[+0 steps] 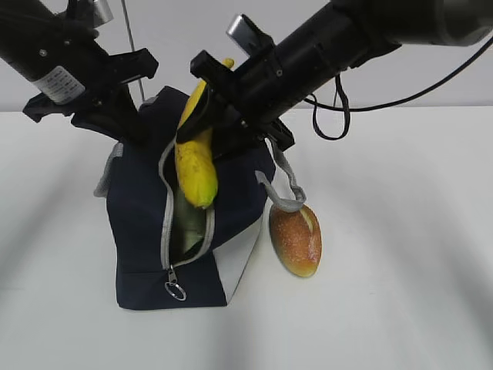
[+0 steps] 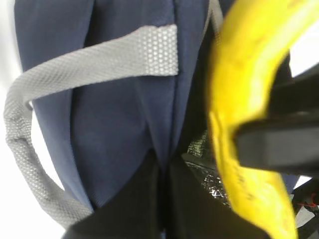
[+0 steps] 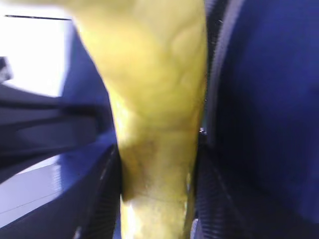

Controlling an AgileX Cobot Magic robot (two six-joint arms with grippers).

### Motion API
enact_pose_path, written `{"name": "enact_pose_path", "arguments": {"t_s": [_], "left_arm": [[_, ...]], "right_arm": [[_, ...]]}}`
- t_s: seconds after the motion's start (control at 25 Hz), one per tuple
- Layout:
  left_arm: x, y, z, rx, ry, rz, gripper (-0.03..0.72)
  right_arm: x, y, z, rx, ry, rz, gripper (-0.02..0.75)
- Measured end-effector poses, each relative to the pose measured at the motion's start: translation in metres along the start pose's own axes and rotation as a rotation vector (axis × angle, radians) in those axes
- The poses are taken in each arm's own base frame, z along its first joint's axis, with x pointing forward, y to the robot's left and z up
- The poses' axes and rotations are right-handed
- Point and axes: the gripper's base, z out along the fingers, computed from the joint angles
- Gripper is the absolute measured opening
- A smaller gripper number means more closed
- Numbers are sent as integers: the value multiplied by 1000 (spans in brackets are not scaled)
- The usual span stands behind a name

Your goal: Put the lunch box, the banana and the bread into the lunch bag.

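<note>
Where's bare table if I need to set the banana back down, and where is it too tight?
Bare table lies right of the bread, and left and in front of the lunch bag. Crowded: over the bag's opening, where both grippers meet, the right gripper holding the banana, the left gripper at the bag's edge.
</note>
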Motion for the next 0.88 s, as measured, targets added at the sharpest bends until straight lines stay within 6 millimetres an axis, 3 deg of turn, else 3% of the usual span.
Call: {"name": "enact_pose_path", "arguments": {"t_s": [0.44, 0.88], "left_arm": [[0, 0, 0, 0, 0, 0, -3], [0, 0, 0, 0, 0, 0, -3]], "right_arm": [[-2, -34, 26, 100, 39, 96, 327], [-5, -44, 47, 9, 40, 180, 328]]}}
